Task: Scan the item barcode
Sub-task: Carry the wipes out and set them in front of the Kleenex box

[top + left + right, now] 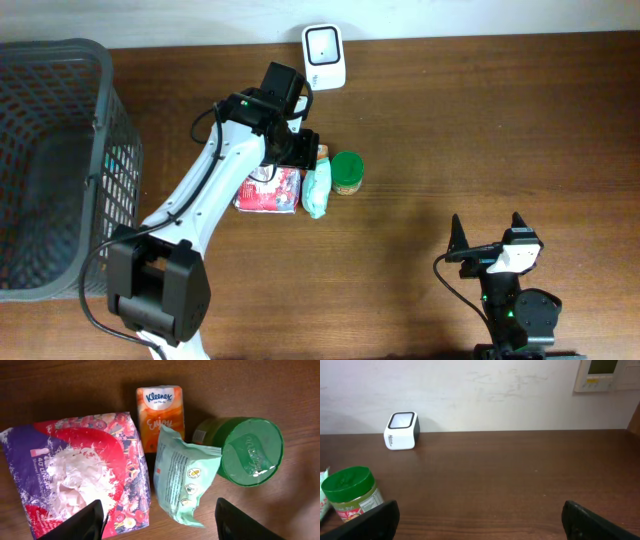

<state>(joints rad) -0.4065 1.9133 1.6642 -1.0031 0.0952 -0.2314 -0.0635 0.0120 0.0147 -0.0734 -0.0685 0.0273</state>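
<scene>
- Starting nearest, at the right gripper [486,222]: spread wide, pinching nothing, well above the brown table [450,120], well apart from the goods.
- Swinging left to the grey mesh basket [105,90] at the table's left edge: dark inside, with a fleck of colour behind its right wall, too small to name.
- On to the middle, under the left gripper [159,509]: parted, gripping nothing, hovering above a tight cluster of four goods.
- Looking straight down on the mint packet [185,475]: flat on the table, lower tip lying between the two fingers, free of both.
- Edge to edge on its left: a red and purple pouch [80,470], flat and sealed.
- On its right, touching the packet's corner: a jar [250,450], upright, green lid on, something yellowish-green showing behind a label in the right wrist view.
- A little farther: an orange pack of tissues [161,412], its lower corner tucked under the packet.
- Finishing farthest, at the white scanner [325,45]: against the back wall, dark window on top, standing apart from the cluster.
</scene>
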